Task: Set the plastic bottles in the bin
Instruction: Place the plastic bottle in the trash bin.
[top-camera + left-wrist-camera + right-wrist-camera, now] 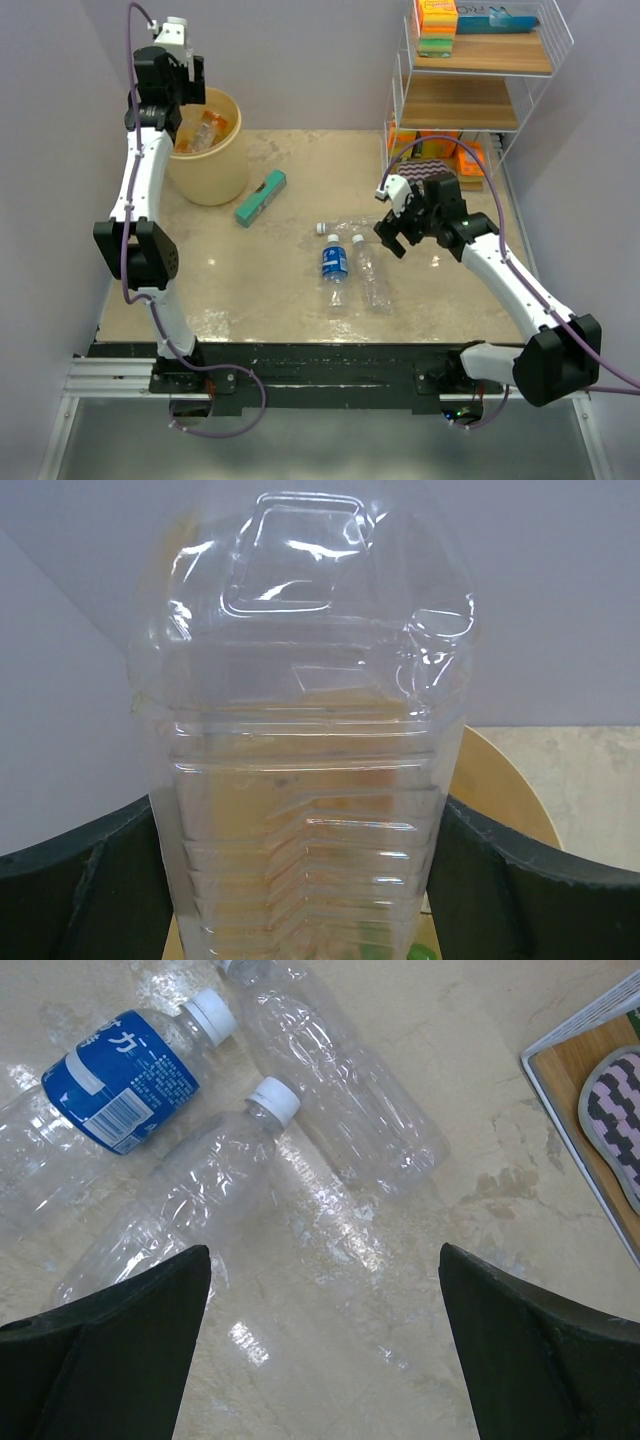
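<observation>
My left gripper is shut on a clear ribbed plastic bottle, which fills the left wrist view, cap end up. Behind it shows the bin's tan rim. From above, the left gripper hangs over the bin, a round pale tan bucket with orange bottles inside. Three bottles lie mid-table: a blue-labelled one, a clear white-capped one, and another clear one. My right gripper hovers open just right of them, with nothing between its fingers.
A flat teal box lies on the table between the bin and the loose bottles. A white wire shelf rack stands at the back right, holding coloured sponges and a striped pad on its lowest shelf, close to the right arm.
</observation>
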You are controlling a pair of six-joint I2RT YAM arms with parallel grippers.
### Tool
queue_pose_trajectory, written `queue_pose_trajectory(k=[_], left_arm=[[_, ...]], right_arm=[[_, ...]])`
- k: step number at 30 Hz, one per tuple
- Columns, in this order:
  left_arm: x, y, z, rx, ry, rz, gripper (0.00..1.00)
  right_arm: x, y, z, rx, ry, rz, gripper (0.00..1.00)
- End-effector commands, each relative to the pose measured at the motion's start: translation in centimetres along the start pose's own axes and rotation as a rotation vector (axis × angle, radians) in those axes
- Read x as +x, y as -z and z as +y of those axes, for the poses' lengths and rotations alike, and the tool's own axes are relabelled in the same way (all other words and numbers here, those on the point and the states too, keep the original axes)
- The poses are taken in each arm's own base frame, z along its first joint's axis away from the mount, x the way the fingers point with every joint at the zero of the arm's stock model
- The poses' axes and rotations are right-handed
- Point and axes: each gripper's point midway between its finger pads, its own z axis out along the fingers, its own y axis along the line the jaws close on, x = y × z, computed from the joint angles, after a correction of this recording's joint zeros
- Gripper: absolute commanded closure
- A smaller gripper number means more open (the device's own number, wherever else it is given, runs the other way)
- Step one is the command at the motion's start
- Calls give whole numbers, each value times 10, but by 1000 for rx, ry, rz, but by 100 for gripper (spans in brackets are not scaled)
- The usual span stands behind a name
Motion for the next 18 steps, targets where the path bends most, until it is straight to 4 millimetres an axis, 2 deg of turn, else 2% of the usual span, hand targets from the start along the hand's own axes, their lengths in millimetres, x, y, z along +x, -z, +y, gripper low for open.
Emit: queue_pose_trajectory(k=[1,8,18], left_arm=[[-23,-6,21,-95,47,-105,100],[8,-20,37,-117,118,-47,100],[35,-30,32,-78,156,8,100]], right_arm=[[-22,20,-10,45,35,-56,1],[-23,27,-13,67,48,-52,1],[-22,31,-11,65,39,-45,1]])
